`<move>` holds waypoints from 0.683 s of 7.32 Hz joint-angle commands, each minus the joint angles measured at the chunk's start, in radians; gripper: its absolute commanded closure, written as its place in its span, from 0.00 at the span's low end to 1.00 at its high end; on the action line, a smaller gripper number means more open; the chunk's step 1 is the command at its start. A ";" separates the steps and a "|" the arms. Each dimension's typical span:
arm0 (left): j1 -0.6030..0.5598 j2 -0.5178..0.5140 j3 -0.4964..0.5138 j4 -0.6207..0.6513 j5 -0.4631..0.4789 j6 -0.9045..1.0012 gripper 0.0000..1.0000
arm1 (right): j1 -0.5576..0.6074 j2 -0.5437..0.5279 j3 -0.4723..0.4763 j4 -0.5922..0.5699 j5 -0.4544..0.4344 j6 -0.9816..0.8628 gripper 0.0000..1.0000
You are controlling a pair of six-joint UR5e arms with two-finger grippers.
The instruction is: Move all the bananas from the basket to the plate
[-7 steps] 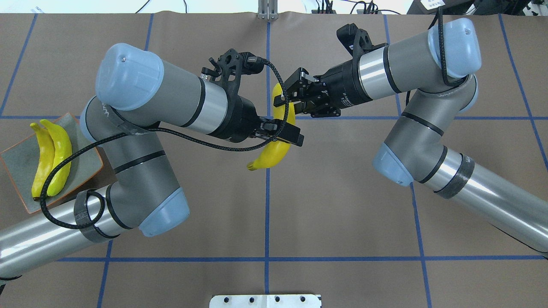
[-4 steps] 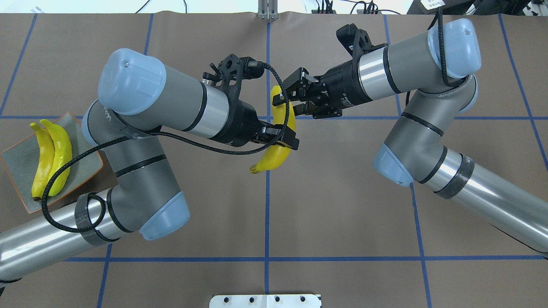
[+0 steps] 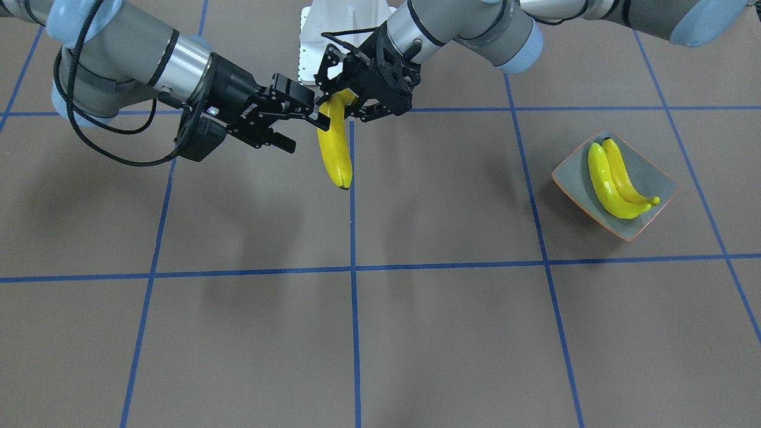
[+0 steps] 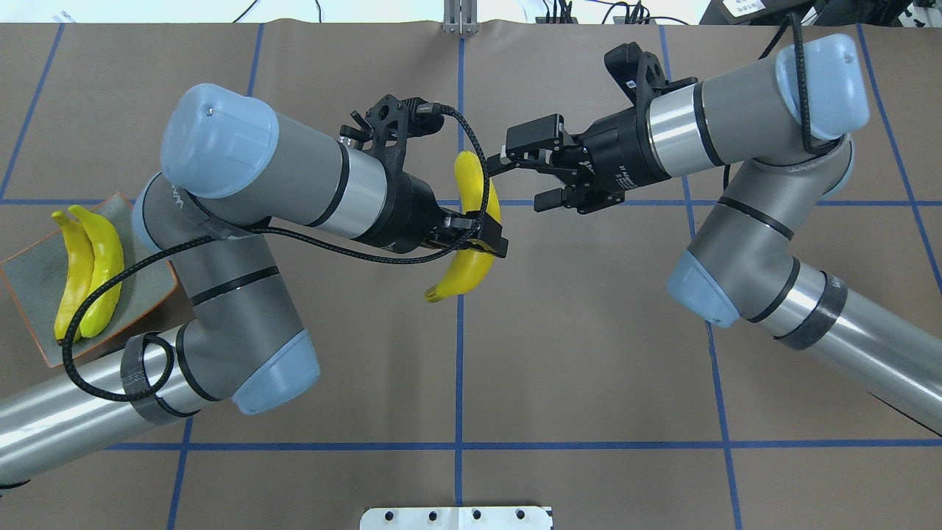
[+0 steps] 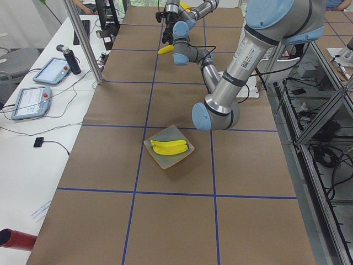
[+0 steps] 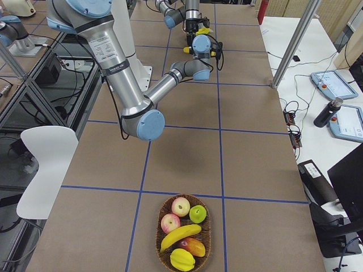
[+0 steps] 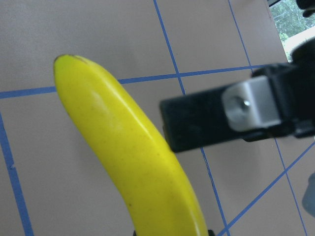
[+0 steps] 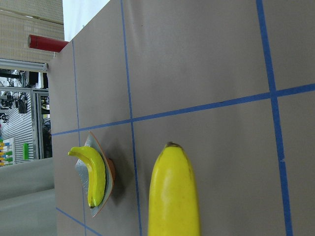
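A yellow banana [image 4: 471, 221] hangs over the middle of the table, with my left gripper [image 4: 482, 241] shut on its middle; it also fills the left wrist view [image 7: 133, 162]. From the front, the left gripper [image 3: 352, 98] clamps the banana [image 3: 335, 151] near its top. My right gripper [image 4: 517, 175] stands open just to the right of the banana, one fingertip close beside it. Two more bananas [image 4: 87, 269] lie side by side on the grey-green plate [image 4: 29, 276] at the table's left end. The basket [image 6: 159, 226] at the far right end holds one banana [image 6: 180, 237].
Apples and other fruit [image 6: 180, 206] share the basket. A white mount plate [image 4: 456, 517] sits at the near table edge. Side tables with tablets [image 5: 52, 70] and a metal post [image 5: 83, 41] flank the table.
My right gripper has let go of the banana's upper end and drawn back to the right. The banana now hangs from the left gripper alone.
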 commanded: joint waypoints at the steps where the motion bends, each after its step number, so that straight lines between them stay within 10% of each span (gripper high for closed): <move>1: -0.081 0.123 -0.052 0.062 -0.069 0.014 1.00 | 0.023 -0.095 0.027 0.000 -0.053 -0.008 0.00; 3: -0.162 0.200 -0.072 0.170 -0.091 0.051 1.00 | 0.023 -0.124 0.017 -0.003 -0.136 -0.025 0.00; 5: -0.224 0.228 -0.177 0.577 -0.056 0.311 1.00 | 0.023 -0.152 0.017 -0.003 -0.165 -0.025 0.00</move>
